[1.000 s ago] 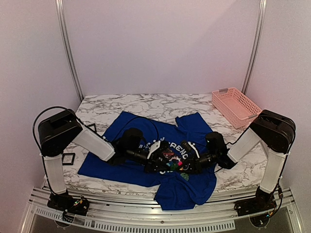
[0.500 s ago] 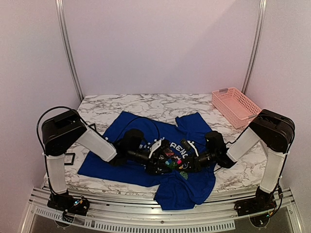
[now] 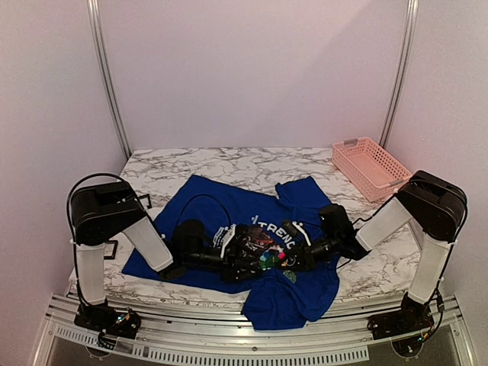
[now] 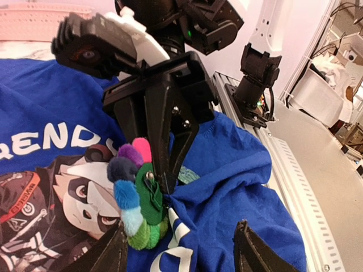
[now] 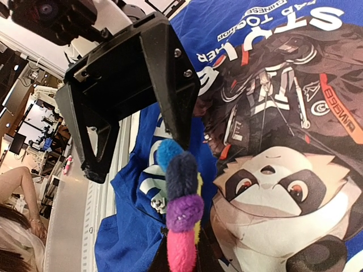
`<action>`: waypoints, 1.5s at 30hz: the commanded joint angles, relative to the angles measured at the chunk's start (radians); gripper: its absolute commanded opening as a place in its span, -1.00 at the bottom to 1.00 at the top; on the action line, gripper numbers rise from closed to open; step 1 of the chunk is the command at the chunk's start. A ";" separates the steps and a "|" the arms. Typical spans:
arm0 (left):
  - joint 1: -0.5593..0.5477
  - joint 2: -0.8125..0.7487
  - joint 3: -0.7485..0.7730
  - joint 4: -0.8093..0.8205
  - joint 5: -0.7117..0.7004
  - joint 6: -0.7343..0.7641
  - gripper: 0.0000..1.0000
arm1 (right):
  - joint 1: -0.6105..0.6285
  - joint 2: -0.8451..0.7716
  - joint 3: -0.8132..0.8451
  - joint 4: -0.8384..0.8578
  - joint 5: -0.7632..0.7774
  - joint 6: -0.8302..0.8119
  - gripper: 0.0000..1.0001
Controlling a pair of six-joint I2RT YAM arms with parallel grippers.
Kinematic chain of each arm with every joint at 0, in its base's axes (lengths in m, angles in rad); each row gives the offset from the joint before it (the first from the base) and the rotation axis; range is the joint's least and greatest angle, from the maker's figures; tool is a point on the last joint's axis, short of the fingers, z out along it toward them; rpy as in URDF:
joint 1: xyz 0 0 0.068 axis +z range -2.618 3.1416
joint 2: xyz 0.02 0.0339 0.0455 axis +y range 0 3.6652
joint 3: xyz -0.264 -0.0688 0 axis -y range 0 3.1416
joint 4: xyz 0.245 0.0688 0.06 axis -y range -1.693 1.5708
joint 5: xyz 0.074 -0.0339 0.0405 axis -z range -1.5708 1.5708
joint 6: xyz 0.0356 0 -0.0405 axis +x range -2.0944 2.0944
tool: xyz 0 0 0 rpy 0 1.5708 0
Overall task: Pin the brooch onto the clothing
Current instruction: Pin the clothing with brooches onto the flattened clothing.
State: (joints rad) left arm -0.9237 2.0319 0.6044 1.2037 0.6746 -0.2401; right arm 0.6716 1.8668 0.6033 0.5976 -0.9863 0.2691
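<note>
The royal-blue T-shirt (image 3: pixel 221 200) lies spread on the marble table, its print facing up (image 5: pixel 283 141). The brooch (image 3: pixel 267 261) is a fuzzy multicoloured flower. My right gripper (image 3: pixel 279 259) is shut on it, low over the shirt's print, and holds it edge-on (image 5: pixel 182 192). In the left wrist view the brooch (image 4: pixel 133 195) shows its green back and metal pin, touching a bunched fold of the shirt (image 4: pixel 227 187). My left gripper (image 3: pixel 242 258) is open, facing the right gripper, its fingers (image 4: pixel 113 252) on either side of the fold and brooch. It also shows in the right wrist view (image 5: pixel 136 113).
A pink lattice basket (image 3: pixel 371 168) stands at the back right. A small black frame holder (image 3: pixel 107 249) sits by the left arm's base. A sleeve of the shirt hangs over the front rail (image 3: pixel 290 309).
My left gripper has opened wider. The right gripper with the brooch has hardly moved.
</note>
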 commanded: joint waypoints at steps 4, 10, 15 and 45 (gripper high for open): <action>-0.024 0.078 0.053 0.044 -0.031 -0.006 0.27 | -0.010 -0.022 -0.022 0.085 0.030 0.005 -1.00; -0.052 0.112 0.089 0.012 -0.160 0.015 0.36 | -0.009 0.028 -0.046 0.177 0.013 0.043 -1.00; -0.092 0.152 0.088 0.068 -0.251 0.077 0.43 | -0.014 0.049 -0.071 0.228 0.001 0.042 -1.00; -0.121 0.148 0.110 0.105 -0.292 0.036 -0.10 | -0.013 0.043 -0.061 0.266 0.031 0.080 -1.00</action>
State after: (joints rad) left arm -1.0229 2.1548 0.6987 1.2972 0.3874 -0.2134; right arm 0.6643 1.8893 0.5358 0.8375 -0.9699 0.3401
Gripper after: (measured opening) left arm 0.462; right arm 0.074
